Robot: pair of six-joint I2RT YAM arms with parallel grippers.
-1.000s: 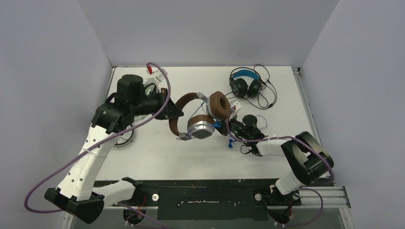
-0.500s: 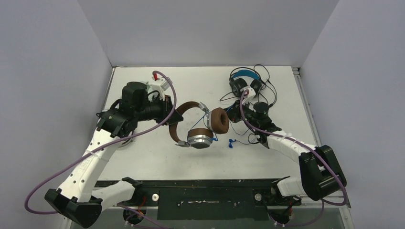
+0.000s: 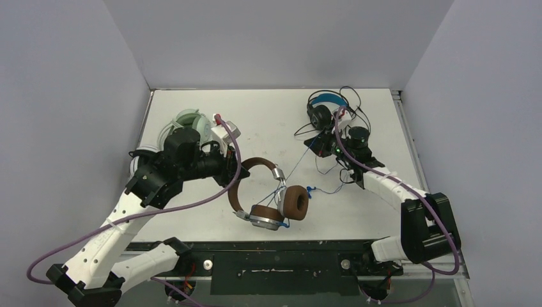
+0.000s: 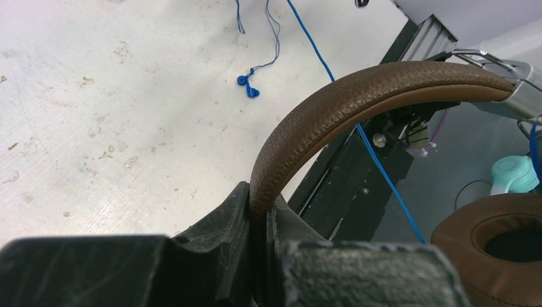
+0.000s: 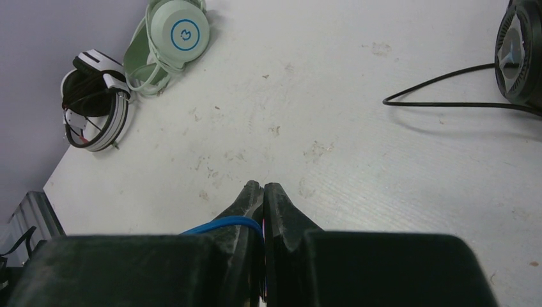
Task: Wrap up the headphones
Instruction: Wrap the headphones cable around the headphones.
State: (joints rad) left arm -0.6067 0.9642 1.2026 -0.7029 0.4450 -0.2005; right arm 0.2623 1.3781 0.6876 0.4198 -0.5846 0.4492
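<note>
- The left gripper [image 4: 259,217] is clenched on the leather band of the brown headset [image 3: 246,167], pinching it low on the arch. The ear cups hang on the side nearest the arm bases.
- Over the past second this arm has carried the brown headset from mid-table back towards the near edge of the table [image 3: 268,115]. One padded ear cup [image 3: 295,202] now faces upward at the headset's lower right.
- The right gripper [image 5: 263,192] is shut on the blue cord [image 3: 295,165], which shows between its closed fingers in the wrist view.
- A second ago that gripper sat right against the brown headset. It has since drawn off to the far right of it and is now well apart from it.
- The cord now runs in a nearly straight line from the headset's hinge to the right gripper. Its earbud end [image 4: 248,87] lies loose on the table just right of the ear cup.
- As I read it, the slack has been pulled out, so the cord looks ready to be wound further round the band or cups. It already passes around the headset, crossing between the cups.
- The black headset with the blue headband [image 3: 327,105] lies beyond the right gripper, further from the brown headset, with its cord still sprawled.
- The mint green headset [image 3: 190,121] has come into view at the far left of the brown headset now that the left arm has pulled back.
- The white, black-striped headset [image 5: 96,102] lies just beside the mint green one.
</note>
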